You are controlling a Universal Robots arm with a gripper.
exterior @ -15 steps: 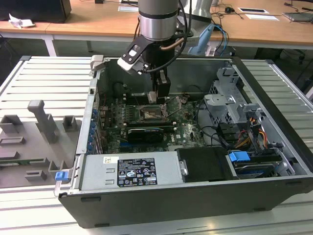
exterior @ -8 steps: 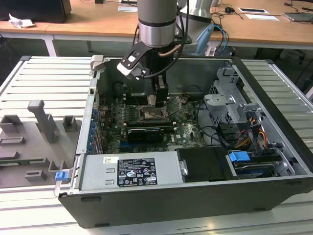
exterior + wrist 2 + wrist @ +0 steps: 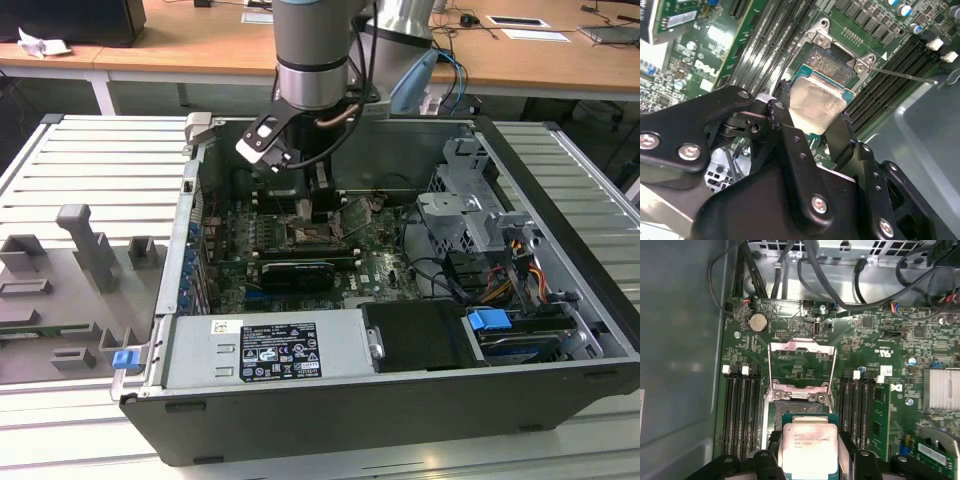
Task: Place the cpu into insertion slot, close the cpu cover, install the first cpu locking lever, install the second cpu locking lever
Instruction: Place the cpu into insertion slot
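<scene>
My gripper (image 3: 810,452) is shut on the cpu (image 3: 809,445), a flat square chip with a pale silver face, one black finger (image 3: 771,452) on each side. The chip hangs low over the insertion slot (image 3: 799,399), covering its near part; the slot's dark far part with the silvery rim (image 3: 832,60) shows past the chip (image 3: 815,102). I cannot tell if the chip touches the slot. The cpu cover (image 3: 801,347) stands swung open beyond the slot. In the exterior view the gripper (image 3: 318,208) reaches down into the open computer case over the slot (image 3: 312,237).
Long memory slots (image 3: 742,410) flank the socket on both sides. A thin metal lever (image 3: 905,76) sticks out beside it. A black expansion card (image 3: 297,272), a power supply (image 3: 265,350), a drive cage (image 3: 470,210) and cables (image 3: 805,270) crowd the case.
</scene>
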